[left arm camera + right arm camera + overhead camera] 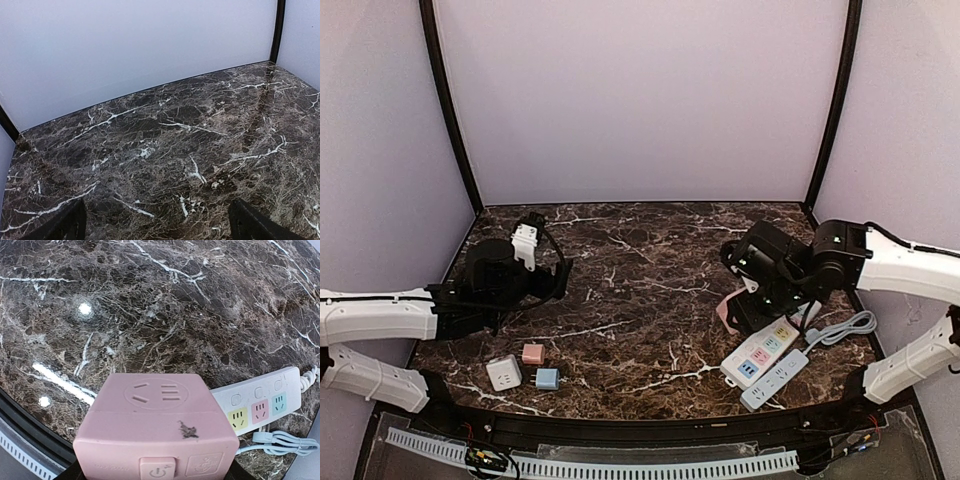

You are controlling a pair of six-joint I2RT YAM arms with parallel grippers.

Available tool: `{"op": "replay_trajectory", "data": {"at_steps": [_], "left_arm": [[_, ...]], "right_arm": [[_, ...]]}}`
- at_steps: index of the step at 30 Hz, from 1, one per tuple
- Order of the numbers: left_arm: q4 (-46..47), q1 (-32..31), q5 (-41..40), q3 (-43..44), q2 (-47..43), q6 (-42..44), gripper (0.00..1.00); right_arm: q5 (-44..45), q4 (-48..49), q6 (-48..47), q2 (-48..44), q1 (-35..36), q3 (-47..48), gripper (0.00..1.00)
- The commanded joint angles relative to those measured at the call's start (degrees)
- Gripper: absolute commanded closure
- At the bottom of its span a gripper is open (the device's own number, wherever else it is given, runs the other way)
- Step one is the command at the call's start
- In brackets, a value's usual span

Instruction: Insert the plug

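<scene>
Your right gripper (738, 300), right of centre in the top view, is part-closed on the pink plug (157, 435). The block fills the lower middle of the right wrist view, socket face up. It hangs just left of the white power strip (760, 352) with coloured sockets. You can't tell from these views whether it touches the strip. A second pale strip (775, 378) lies beside the first, toward the lower right.

Your left gripper (560, 275), at centre left, is spread wide and holds nothing, with only the marble table (165, 145) below it.

Three small cubes sit at lower left: white (504, 372), pink (533, 353) and blue (547, 378).
</scene>
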Motion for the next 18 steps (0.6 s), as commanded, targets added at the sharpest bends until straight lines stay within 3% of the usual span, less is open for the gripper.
{"op": "replay_trajectory", "data": {"at_steps": [1, 18], "left_arm": [[-4.41, 2.09, 1.34, 1.94, 1.69, -5.24, 0.01], [-5.61, 3.28, 4.45, 2.43, 2.22, -7.13, 0.01]], "right_arm": [[2.92, -2.47, 1.24, -0.79, -0.97, -0.98, 1.0], [-3.35, -5.6, 6.05, -1.81, -5.14, -9.36, 1.0]]}}
